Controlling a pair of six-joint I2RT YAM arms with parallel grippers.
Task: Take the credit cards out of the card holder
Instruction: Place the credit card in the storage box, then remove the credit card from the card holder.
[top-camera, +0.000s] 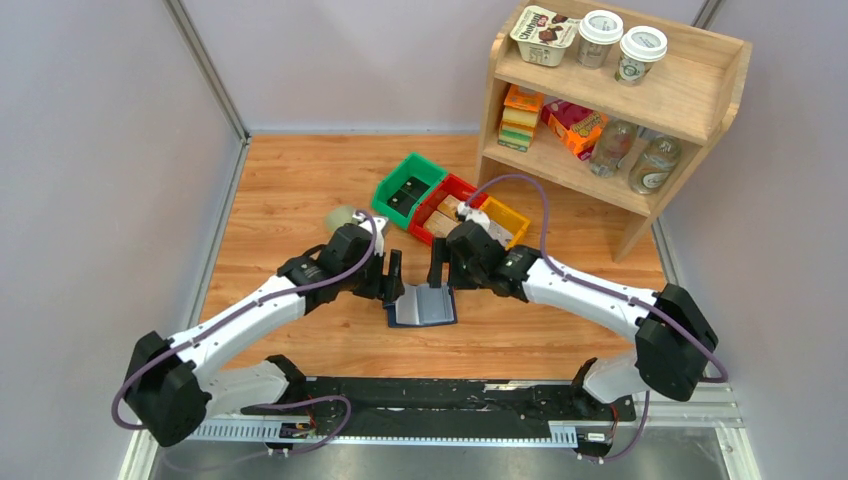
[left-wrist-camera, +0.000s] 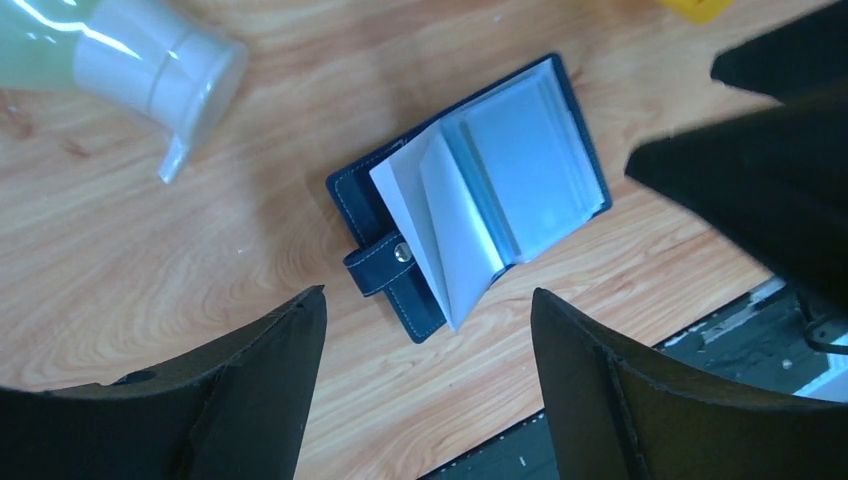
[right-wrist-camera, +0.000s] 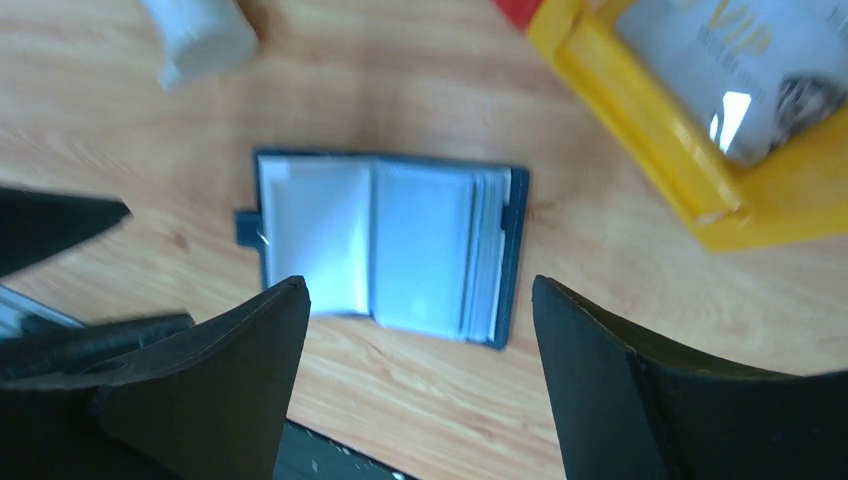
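The navy card holder (top-camera: 422, 307) lies open on the wooden table between my two grippers. It shows in the left wrist view (left-wrist-camera: 470, 190) with its snap tab (left-wrist-camera: 380, 265) and pale sleeves fanned up, and in the right wrist view (right-wrist-camera: 385, 245). Pale grey-blue credit cards (left-wrist-camera: 520, 160) sit inside the sleeves; none lies loose. My left gripper (top-camera: 394, 275) is open and empty just left of and above the holder. My right gripper (top-camera: 438, 268) is open and empty just right of and above it.
A pale green bottle with a white cap (top-camera: 345, 216) lies behind the left gripper. Green (top-camera: 409, 187), red (top-camera: 440, 205) and yellow (top-camera: 503, 222) bins stand behind the holder. A wooden shelf (top-camera: 620, 110) with groceries is at the back right.
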